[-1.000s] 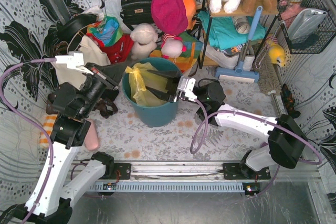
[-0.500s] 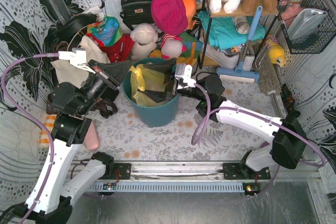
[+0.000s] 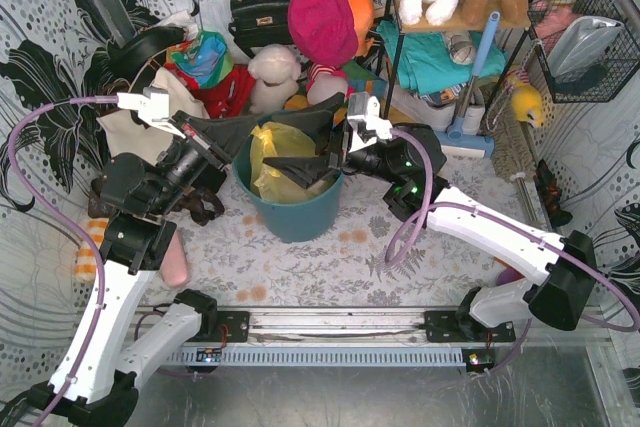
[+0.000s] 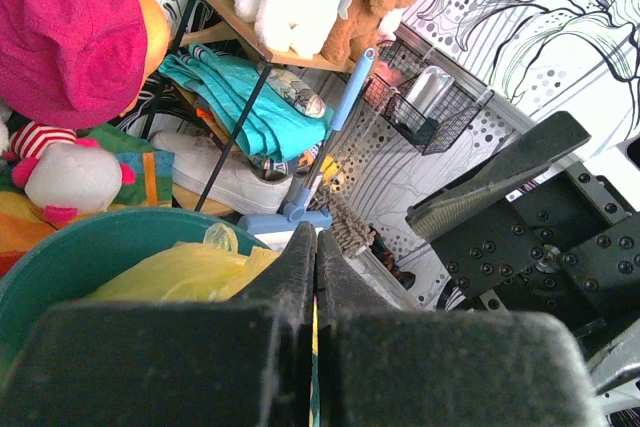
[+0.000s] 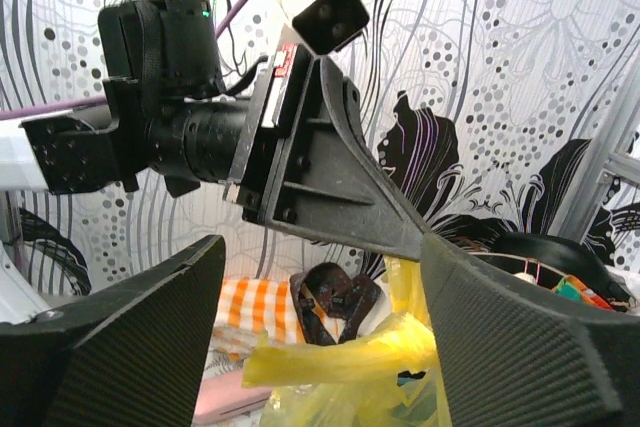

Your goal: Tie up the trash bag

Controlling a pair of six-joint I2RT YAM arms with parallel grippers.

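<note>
The trash bag [image 3: 268, 169] is thin yellow-green plastic and sits inside the teal bin [image 3: 295, 215]. My left gripper [image 3: 258, 130] reaches over the bin's left rim and is shut on a thin edge of the bag; a yellow sliver shows between its fingers [image 4: 292, 277]. The bag [image 4: 185, 272] bulges left of them. My right gripper [image 3: 287, 145] is open above the bin. In the right wrist view a rolled tail of the bag [image 5: 345, 357] crosses low between its fingers [image 5: 500, 317], untouched, and the left gripper [image 5: 415, 243] ends by the right finger.
Plush toys [image 3: 273, 75], a black handbag [image 3: 258, 9] and a cream tote [image 3: 170, 107] crowd behind the bin. A shelf with a blue broom [image 3: 470, 77] stands at the back right. An orange checkered cloth [image 5: 255, 312] and a pink object [image 3: 175, 262] lie left.
My right gripper has lifted and swung toward the back over the bin, staying open. My left gripper has reached further right over the rim, and the two now overlap.
</note>
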